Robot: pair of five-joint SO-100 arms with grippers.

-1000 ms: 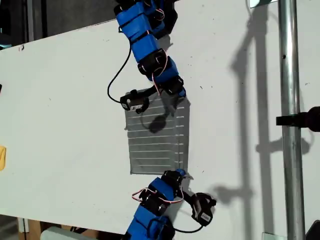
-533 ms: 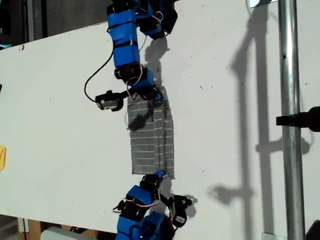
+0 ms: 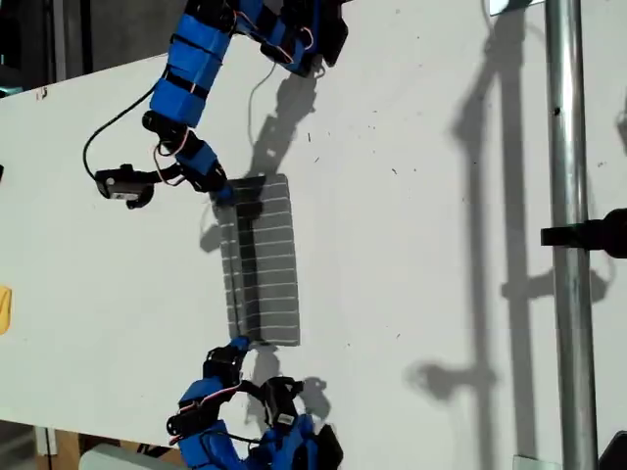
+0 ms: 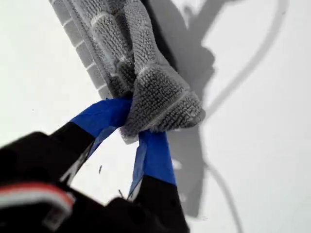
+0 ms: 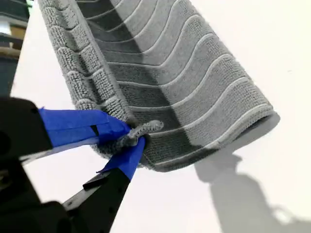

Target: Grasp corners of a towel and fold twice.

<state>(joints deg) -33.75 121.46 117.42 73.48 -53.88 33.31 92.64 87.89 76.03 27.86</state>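
The grey striped soft cloth towel (image 3: pixel 263 257) lies doubled over mid-table on the white tabletop (image 3: pixel 421 245). First gripper (image 4: pixel 131 127) pinches a bunched corner (image 4: pixel 160 104). Second gripper (image 5: pixel 130 138) is clamped on another corner (image 5: pixel 143 130), towel edge lifted.

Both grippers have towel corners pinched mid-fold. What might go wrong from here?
My second gripper holds only a thin tip of the towel, so that corner could slip out mid-drag. My first gripper clamps a bunched wad of cloth, which may leave a lumpy, skewed edge when let go. The folded layer arches over the lower one, so it could spring open on release.
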